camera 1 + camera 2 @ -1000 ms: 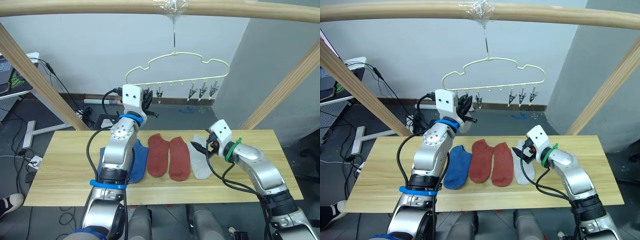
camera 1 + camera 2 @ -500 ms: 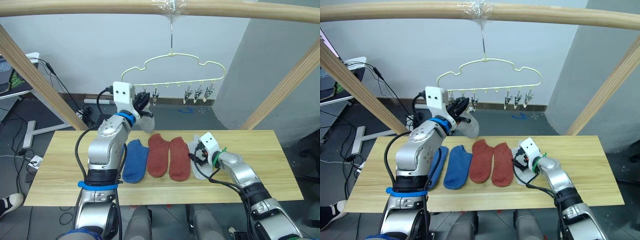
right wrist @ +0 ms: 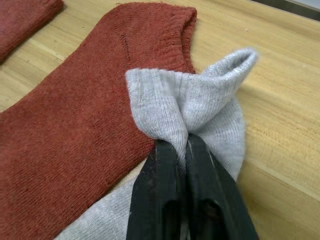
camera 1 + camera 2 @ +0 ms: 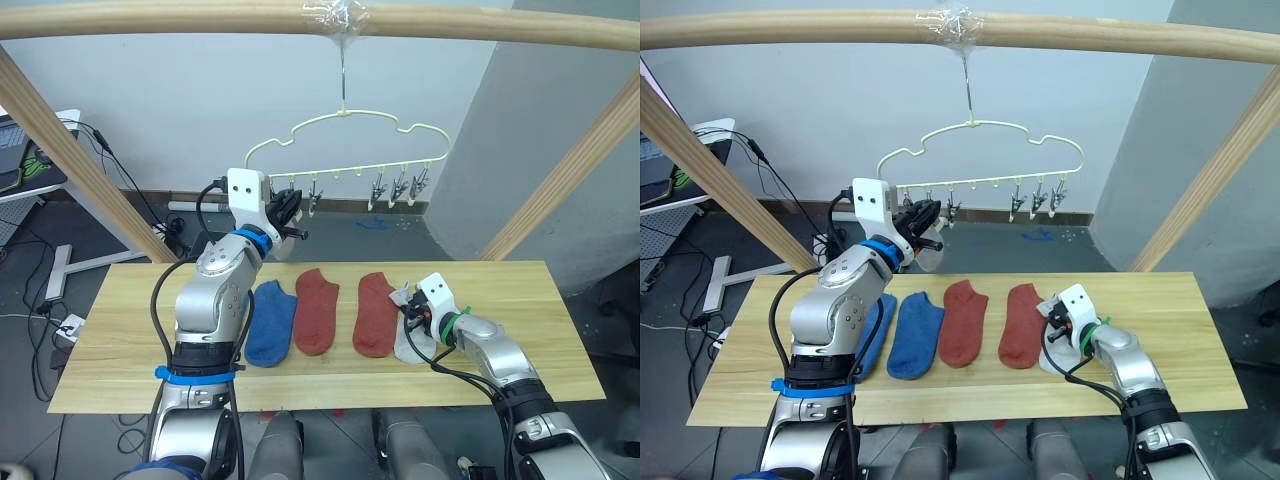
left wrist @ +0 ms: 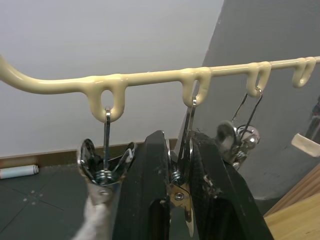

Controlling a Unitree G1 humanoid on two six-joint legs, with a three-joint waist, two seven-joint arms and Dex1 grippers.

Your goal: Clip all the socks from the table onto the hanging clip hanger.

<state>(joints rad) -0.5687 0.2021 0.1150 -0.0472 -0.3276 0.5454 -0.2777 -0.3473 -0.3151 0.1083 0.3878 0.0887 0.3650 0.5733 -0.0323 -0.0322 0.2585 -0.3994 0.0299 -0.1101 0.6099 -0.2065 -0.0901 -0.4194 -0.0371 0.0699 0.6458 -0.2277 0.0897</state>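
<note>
The right gripper's (image 3: 181, 150) two black fingers (image 3: 162, 165) are pressed together on a fold of the light grey ankle sock (image 3: 200, 107), whose cuff bunches up above the fingertips while the rest of it lies on the long bench of light yellowish wood planks (image 4: 130, 330). That sock touches and partly overlaps the edge of a rust-red ankle sock (image 4: 375, 312) just beside it.

The left gripper's (image 5: 176, 150) black fingers (image 5: 150, 165) are closed tight on a small silver metal clip (image 5: 182, 172), the second one along the thin pale-yellow cloud-shaped wire hanger (image 4: 345, 125). The clip next to it holds a scrap of pale grey fabric (image 5: 95, 220); I cannot tell how much of it hangs there. The hanger dangles by its hook from a round pale wooden pole (image 4: 200, 15) overhead.

On the bench, from the robot's left: two blue ankle socks (image 4: 272, 322), a second rust-red sock (image 4: 315, 310), then a gap before the pair by the right gripper.
</note>
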